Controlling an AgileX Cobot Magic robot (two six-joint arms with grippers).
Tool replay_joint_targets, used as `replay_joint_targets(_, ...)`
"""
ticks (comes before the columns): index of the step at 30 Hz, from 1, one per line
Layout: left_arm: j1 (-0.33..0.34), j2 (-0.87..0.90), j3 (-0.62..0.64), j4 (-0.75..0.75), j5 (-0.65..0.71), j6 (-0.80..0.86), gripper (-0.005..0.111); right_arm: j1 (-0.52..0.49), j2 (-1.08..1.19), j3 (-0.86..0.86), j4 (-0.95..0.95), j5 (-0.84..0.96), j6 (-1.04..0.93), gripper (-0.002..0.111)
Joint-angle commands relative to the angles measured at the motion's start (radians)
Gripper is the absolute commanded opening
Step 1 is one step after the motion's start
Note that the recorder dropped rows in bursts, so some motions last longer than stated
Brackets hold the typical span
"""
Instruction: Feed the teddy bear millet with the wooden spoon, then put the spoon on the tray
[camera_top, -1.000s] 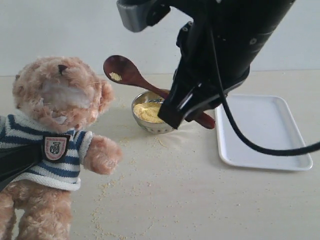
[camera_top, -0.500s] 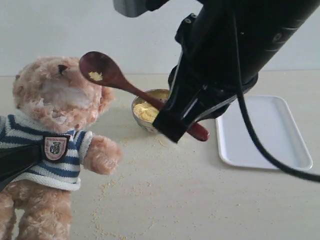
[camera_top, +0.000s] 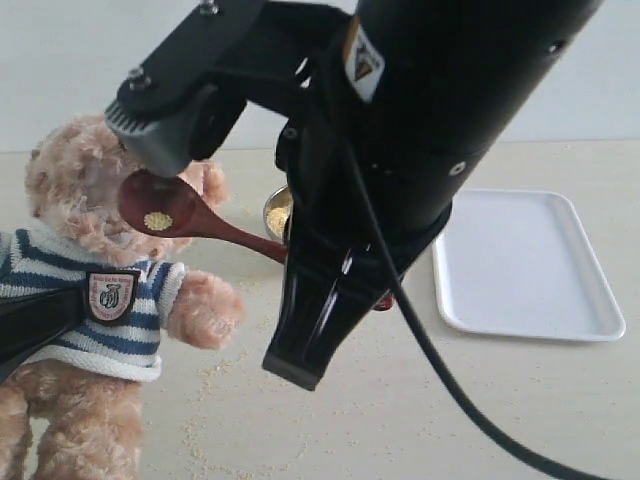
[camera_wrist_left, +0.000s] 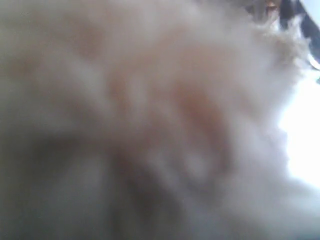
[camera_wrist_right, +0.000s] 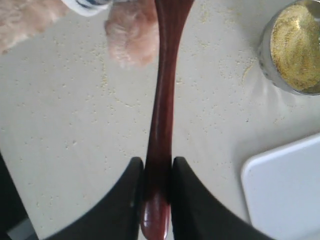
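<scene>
Item 1, wooden spoon (camera_top: 160, 206): dark reddish-brown, glossy, with a round bowl and a thin straight handle. I am judging it light and stiff, and the polish is probably making it slippery. The sensible hold is near the handle's end, which is where the right claw (camera_wrist_right: 157, 167) is pinching it, one finger clamped on each side and the tip poking out behind. The bowl is sitting level in front of the bear's muzzle. I cannot tell whether it is touching the fur.

Item 2, millet (camera_top: 157, 220): fine, dry yellow grain. A small clump is riding in the spoon, so any tilt is likely to spill it. More is heaped in the steel bowl (camera_wrist_right: 265, 55), and loose grains are lying across the desk (camera_top: 400, 420).

Item 3, teddy bear (camera_top: 70, 190): fluffy light-brown plush in a navy-and-white striped shirt with a shield badge. It is looking soft and likely to give under a push.

Item 4, tray (camera_top: 530, 260): flat white plastic with rounded corners and a low rim, lying on the desk beyond the bowl, well apart from the bear.

Item 5, left claw (camera_top: 35, 322): a dark bar is lying across the bear's shirt. Its own camera is showing only blurred fur, so I cannot tell whether it is clenched.
</scene>
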Motion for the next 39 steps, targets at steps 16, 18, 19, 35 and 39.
replay_joint_targets(16, 0.003, 0.002, 0.000, -0.021, 0.015, 0.001, 0.005, 0.002, 0.106, 0.002, -0.114, -0.128, -0.008, 0.000)
replay_joint_targets(18, 0.003, 0.002, 0.000, -0.021, 0.015, 0.001, 0.005, 0.008, 0.112, 0.002, -0.143, -0.140, -0.010, 0.000)
replay_joint_targets(19, 0.003, 0.002, 0.000, -0.021, 0.015, 0.001, 0.005, 0.012, 0.114, 0.002, -0.163, -0.151, -0.010, 0.000)
replay_joint_targets(35, 0.003, 0.002, 0.000, -0.021, 0.015, 0.001, 0.005, 0.250, 0.298, 0.002, -0.836, -0.007, 0.041, 0.000)
replay_joint_targets(39, 0.003, 0.002, 0.000, -0.021, 0.015, 0.001, 0.005, 0.262, 0.323, 0.002, -0.909, -0.002, 0.076, 0.000)
